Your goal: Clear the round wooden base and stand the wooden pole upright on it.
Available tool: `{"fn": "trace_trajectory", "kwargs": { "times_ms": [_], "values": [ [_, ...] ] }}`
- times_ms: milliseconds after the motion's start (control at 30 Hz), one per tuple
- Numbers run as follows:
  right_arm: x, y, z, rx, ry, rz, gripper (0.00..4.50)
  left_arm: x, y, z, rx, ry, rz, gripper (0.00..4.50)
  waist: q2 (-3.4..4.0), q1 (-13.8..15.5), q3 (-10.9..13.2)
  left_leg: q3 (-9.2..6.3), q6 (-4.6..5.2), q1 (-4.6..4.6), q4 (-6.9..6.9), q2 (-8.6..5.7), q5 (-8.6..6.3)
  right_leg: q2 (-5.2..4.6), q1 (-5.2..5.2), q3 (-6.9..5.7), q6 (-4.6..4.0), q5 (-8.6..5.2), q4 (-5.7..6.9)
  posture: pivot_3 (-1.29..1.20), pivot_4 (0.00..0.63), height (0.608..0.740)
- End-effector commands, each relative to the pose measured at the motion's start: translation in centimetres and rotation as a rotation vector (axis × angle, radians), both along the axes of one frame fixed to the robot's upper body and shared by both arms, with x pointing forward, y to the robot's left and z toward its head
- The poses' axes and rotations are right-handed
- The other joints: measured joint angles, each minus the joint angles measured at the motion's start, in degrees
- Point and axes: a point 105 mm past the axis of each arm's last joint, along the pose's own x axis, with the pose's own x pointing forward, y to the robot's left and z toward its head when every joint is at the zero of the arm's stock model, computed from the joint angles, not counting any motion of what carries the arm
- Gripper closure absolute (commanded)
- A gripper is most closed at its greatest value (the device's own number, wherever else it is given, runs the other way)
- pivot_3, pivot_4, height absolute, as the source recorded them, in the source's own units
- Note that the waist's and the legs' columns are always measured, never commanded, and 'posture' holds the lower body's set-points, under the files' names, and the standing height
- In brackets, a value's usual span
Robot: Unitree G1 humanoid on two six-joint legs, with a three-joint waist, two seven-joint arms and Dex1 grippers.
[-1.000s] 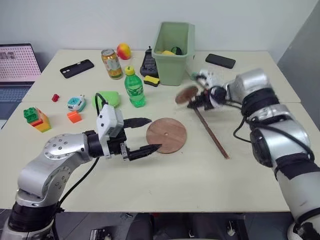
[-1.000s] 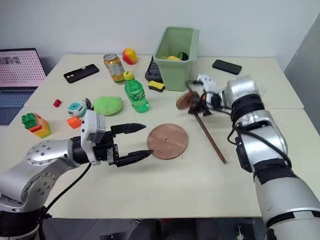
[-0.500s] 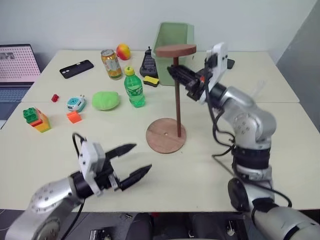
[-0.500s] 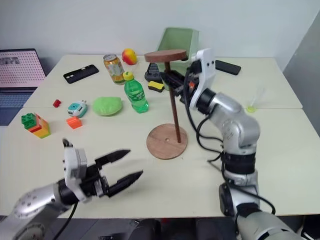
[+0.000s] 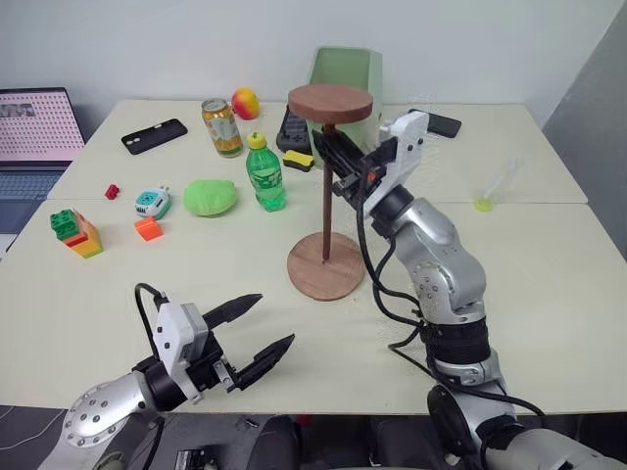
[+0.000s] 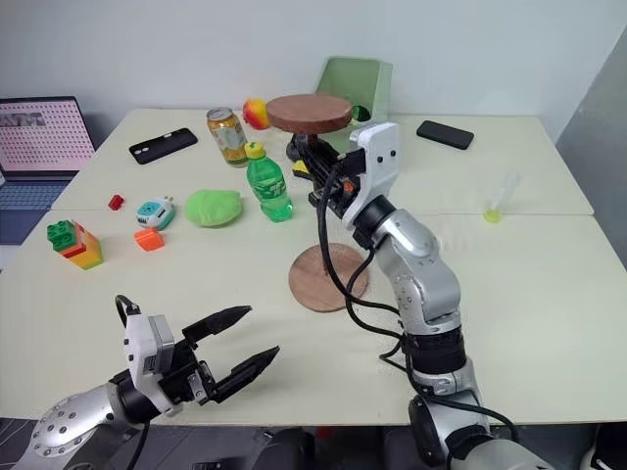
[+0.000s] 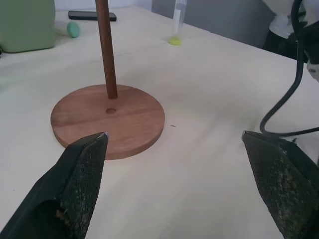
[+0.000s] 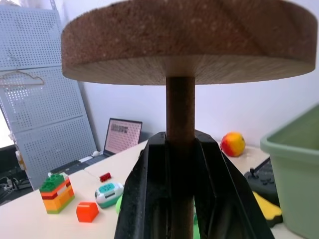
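Two black fingers of the left gripper [image 5: 257, 332] stand spread wide at the near edge of the table [image 5: 549, 294], hanging over bare tabletop with nothing between them. Just beyond it lies the round wooden base [image 5: 325, 265], flat on the table, its small centre hole visible in the left wrist view. Just above this base is the wooden pole [image 5: 325, 196], upright, its lower end not yet in the hole and its smaller disc at the top. Clenched on the pole just below that disc is the right gripper [image 6: 315, 161], reaching in from the right side with both fingers pressed against the rod. Farther back sit a green soda bottle [image 5: 264, 173], a green lump [image 5: 209, 197], a drink can [image 5: 221, 126], a green bin [image 5: 348, 70] and two dark phones.
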Motion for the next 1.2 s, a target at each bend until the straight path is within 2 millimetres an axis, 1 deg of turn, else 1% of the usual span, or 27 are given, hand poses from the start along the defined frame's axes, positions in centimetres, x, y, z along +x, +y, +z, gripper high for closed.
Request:
{"fn": "trace_trajectory", "kwargs": {
  "times_ms": [33, 233, 333, 500, 533, 667, 700, 733, 800, 900, 933, 1000, 1100, 1200],
  "values": [
    [0.0, 0.2, 0.2, 0.009, -0.048, -0.020, 4.26, -0.1, -0.2, 0.5, 0.007, -0.032, -0.006, 0.00, 0.00, -0.01, 0.00, 0.00, 0.00, 0.00, 0.00, 0.00, 0.00, 0.00, 0.00, 0.00, 0.00, 0.00, 0.00, 0.00, 0.150, 0.740],
    [0.3, 0.2, -1.3, -0.004, -0.022, -0.034, 4.26, 0.2, -0.2, 0.5, 0.010, -0.042, 0.001, 0.00, -0.01, 0.00, -0.01, -0.01, 0.00, 0.00, 0.00, 0.01, 0.00, 0.00, 0.00, -0.01, 0.00, 0.00, 0.00, 0.00, 0.150, 0.740],
    [0.4, 0.1, -1.8, -0.012, -0.023, -0.041, 4.26, 0.3, -0.2, 0.6, 0.009, -0.046, 0.003, 0.00, -0.02, 0.00, -0.02, -0.03, 0.00, 0.00, 0.00, 0.01, 0.00, 0.00, 0.00, -0.01, 0.00, 0.00, 0.00, 0.00, 0.150, 0.740],
    [0.3, -0.1, -2.3, -0.033, -0.078, -0.075, 4.26, 0.6, -0.1, 0.6, 0.009, -0.053, 0.010, 0.00, -0.03, 0.00, -0.02, -0.03, 0.00, 0.03, 0.00, 0.01, 0.00, 0.00, 0.02, -0.01, 0.00, 0.00, 0.01, 0.00, 0.150, 0.740],
    [-0.1, -0.1, -2.6, -0.055, -0.115, -0.077, 4.26, 0.6, -0.1, 0.6, 0.010, -0.054, 0.010, 0.00, -0.04, 0.01, -0.03, -0.02, 0.00, 0.05, 0.00, 0.01, 0.00, 0.00, 0.02, 0.00, 0.00, 0.00, 0.01, 0.00, 0.150, 0.740],
    [-0.7, -0.1, -4.7, -0.096, -0.107, -0.057, 4.26, 0.8, 0.0, 0.6, 0.011, -0.059, 0.018, 0.00, -0.12, 0.13, -0.14, -0.01, 0.00, 0.10, -0.02, 0.01, 0.00, -0.01, 0.09, 0.01, 0.00, 0.00, -0.02, 0.00, 0.150, 0.740],
    [-0.9, 0.0, -5.6, -0.119, -0.079, -0.037, 4.26, 0.9, 0.1, 0.6, 0.013, -0.061, 0.027, 0.00, -0.13, 0.15, -0.15, -0.02, 0.00, 0.21, -0.02, 0.01, 0.00, -0.01, 0.19, 0.02, 0.00, 0.00, -0.02, 0.00, 0.150, 0.740],
    [-1.0, 0.1, -6.4, -0.141, -0.060, -0.017, 4.26, 1.0, 0.3, 0.6, 0.013, -0.062, 0.036, 0.00, -0.13, 0.20, -0.16, -0.04, 0.00, 0.34, -0.02, 0.01, 0.00, -0.01, 0.35, -0.02, 0.00, 0.00, -0.04, 0.00, 0.150, 0.740],
    [-1.0, 0.0, -7.6, -0.151, -0.001, 0.003, 4.26, 1.2, 0.5, 0.6, 0.014, -0.063, 0.046, 0.00, -0.14, 0.34, -0.17, -0.07, 0.02, 0.90, -0.09, 0.01, -0.02, 0.00, 1.03, -0.12, -0.04, -0.03, -0.29, 0.00, 0.150, 0.740],
    [-0.8, -0.2, -8.9, -0.155, 0.060, 0.010, 4.26, 1.5, 0.8, 0.5, 0.020, -0.066, 0.055, 0.00, -0.13, 0.38, -0.34, -0.06, 0.03, 1.36, -0.21, -0.01, -0.04, 0.01, 1.49, -0.09, -0.07, -0.06, -0.43, 0.00, 0.150, 0.740],
    [-1.0, 0.0, -9.7, -0.184, 0.078, 0.036, 4.26, 1.7, 1.0, 0.5, 0.020, -0.068, 0.066, 0.00, -0.13, 0.39, -0.42, -0.09, 0.04, 1.49, -0.24, -0.01, -0.06, 0.07, 1.70, -0.16, -0.09, -0.07, -0.56, 0.00, 0.150, 0.740],
    [-1.1, 0.3, -11.1, -0.239, 0.118, 0.072, 4.26, 2.0, 1.2, 0.6, 0.019, -0.072, 0.076, 0.00, -0.07, 0.45, -0.71, -0.12, 0.07, 1.50, -0.24, -0.02, -0.09, 0.12, 1.76, -0.18, -0.10, -0.07, -0.64, 0.00, 0.150, 0.740],
    [-0.5, 0.0, -12.3, -0.270, 0.191, 0.059, 4.26, 2.1, 1.2, 0.6, 0.019, -0.073, 0.076, 0.00, 0.03, 0.50, -1.37, -0.15, 0.09, 1.52, -0.31, -0.02, -0.10, 0.13, 1.82, -0.23, -0.10, -0.07, -0.81, 0.00, 0.150, 0.740],
    [-0.5, -0.1, -12.7, -0.316, 0.194, 0.069, 4.26, 2.3, 1.3, 0.6, 0.019, -0.072, 0.080, 0.00, -0.05, 0.50, -1.78, -0.15, 0.10, 1.67, -0.47, -0.03, -0.12, 0.13, 1.92, -0.16, -0.10, -0.07, -0.89, 0.00, 0.150, 0.740]
  ]
}}
